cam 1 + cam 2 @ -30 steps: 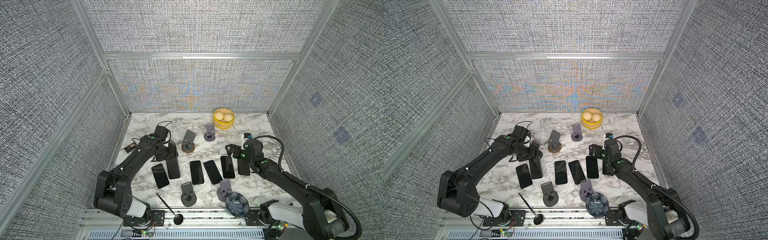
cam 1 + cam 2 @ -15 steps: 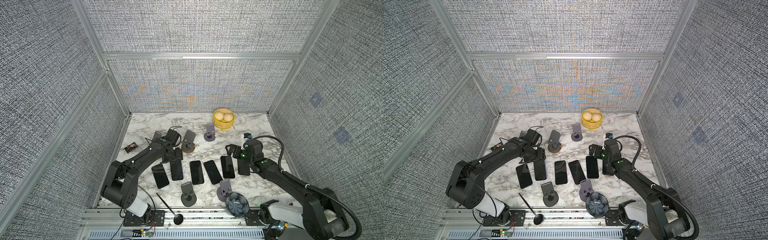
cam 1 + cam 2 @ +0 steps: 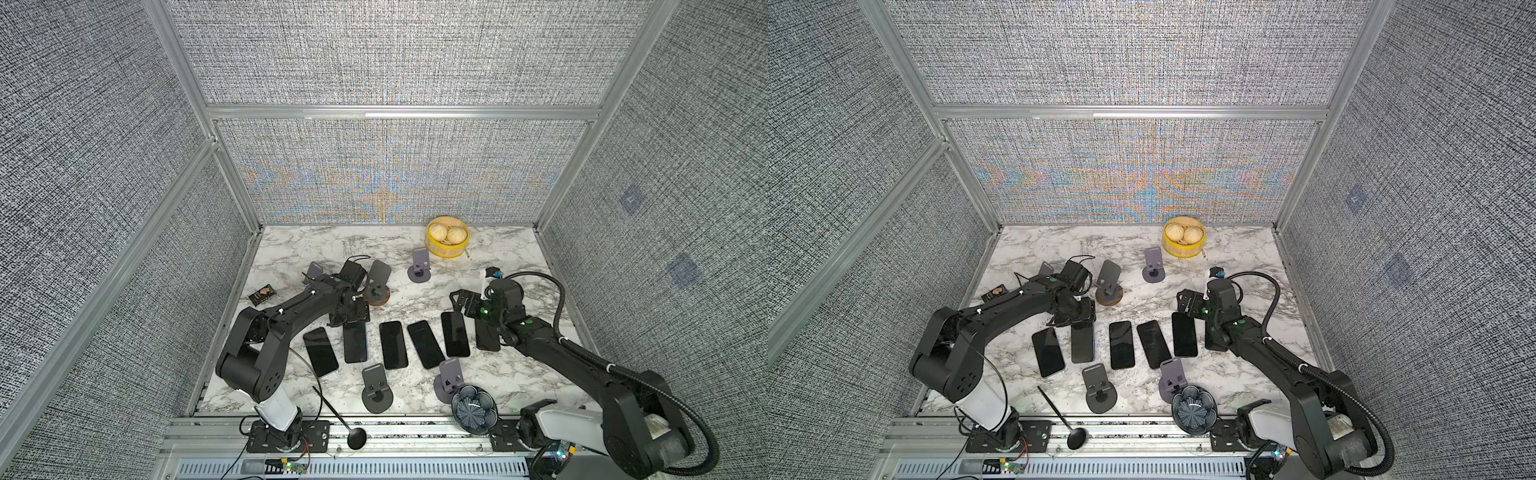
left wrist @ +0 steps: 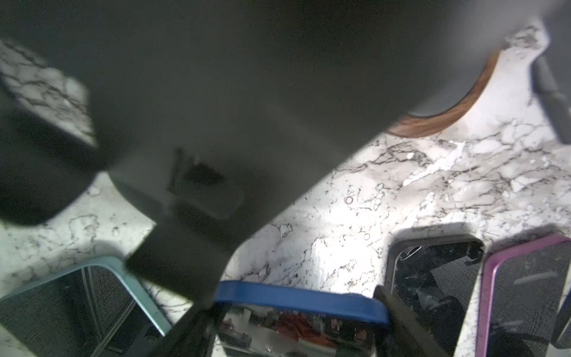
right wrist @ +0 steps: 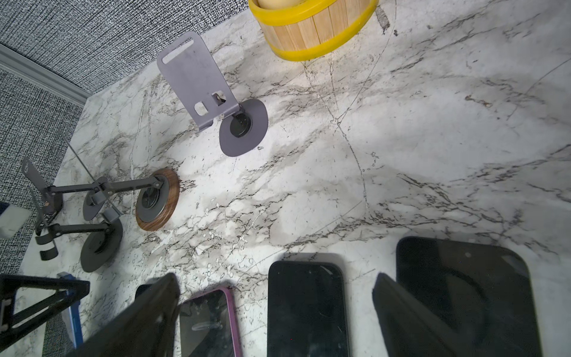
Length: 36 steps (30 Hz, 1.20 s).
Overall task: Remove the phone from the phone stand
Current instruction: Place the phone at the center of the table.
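Note:
My left gripper [image 3: 350, 316] is shut on a blue-cased phone [image 3: 355, 341], gripping its far end. In the left wrist view the blue case [image 4: 309, 299] sits between both fingers [image 4: 398, 318]. The phone lies in line with the row of phones, second from the left; I cannot tell if it rests on the marble. Just behind the left wrist stands an empty grey phone stand [image 3: 314, 270], and a wood-based stand [image 3: 377, 293] is beside it. My right gripper [image 3: 464, 300] hangs open over the right end of the row, above a black phone [image 5: 306, 309].
Several other phones [image 3: 392, 344] lie side by side mid-table. Empty stands are at the back [image 3: 419, 266] and front [image 3: 376, 388], [image 3: 449, 379]. A yellow steamer basket [image 3: 446, 249], a dark bowl [image 3: 473, 409], a black ladle [image 3: 338, 419] and a small packet [image 3: 262, 294] lie around.
The left arm has swung its gripper and the blue phone a little right and forward, toward the row. The grey stand behind it has come into sight. The right arm has not moved.

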Tool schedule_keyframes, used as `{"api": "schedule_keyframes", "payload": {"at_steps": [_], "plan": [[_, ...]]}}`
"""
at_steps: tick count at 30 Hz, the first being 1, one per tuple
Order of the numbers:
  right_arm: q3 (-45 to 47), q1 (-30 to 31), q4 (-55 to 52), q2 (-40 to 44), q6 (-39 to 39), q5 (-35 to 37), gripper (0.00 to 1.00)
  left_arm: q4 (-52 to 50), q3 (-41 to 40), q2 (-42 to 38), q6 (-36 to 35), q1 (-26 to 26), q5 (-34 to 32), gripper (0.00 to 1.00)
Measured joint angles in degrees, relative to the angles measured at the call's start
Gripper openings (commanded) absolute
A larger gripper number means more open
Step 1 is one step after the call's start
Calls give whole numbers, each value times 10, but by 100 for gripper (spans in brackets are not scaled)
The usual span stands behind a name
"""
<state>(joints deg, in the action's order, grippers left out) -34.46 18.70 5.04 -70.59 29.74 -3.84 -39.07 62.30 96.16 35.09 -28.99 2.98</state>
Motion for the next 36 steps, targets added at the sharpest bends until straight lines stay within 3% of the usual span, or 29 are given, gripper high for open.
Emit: {"api": "schedule_keyframes", "payload": {"at_steps": [36], "plan": [[0,0,8,-7,0,2,99,14,-34,27,27,-28,-10,48]]}}
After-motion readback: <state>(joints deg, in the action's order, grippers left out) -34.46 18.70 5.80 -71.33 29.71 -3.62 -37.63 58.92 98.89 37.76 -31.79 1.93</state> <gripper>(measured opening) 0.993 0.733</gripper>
